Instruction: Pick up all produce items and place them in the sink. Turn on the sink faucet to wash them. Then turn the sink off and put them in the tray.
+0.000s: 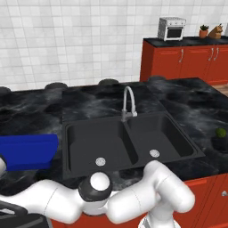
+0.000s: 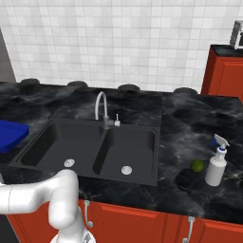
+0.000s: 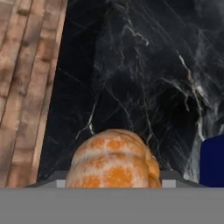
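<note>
Orange lumpy piece (image 3: 114, 158) right against the claw

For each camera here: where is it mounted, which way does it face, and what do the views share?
Left base view: behind the arm's left, facing the sink, faucet, tray; arm lower right.
Right base view: behind its right, same sink, faucet, green ball; arm lower left.
Hand view: on the hand, facing counter; orange lumpy piece close.
</note>
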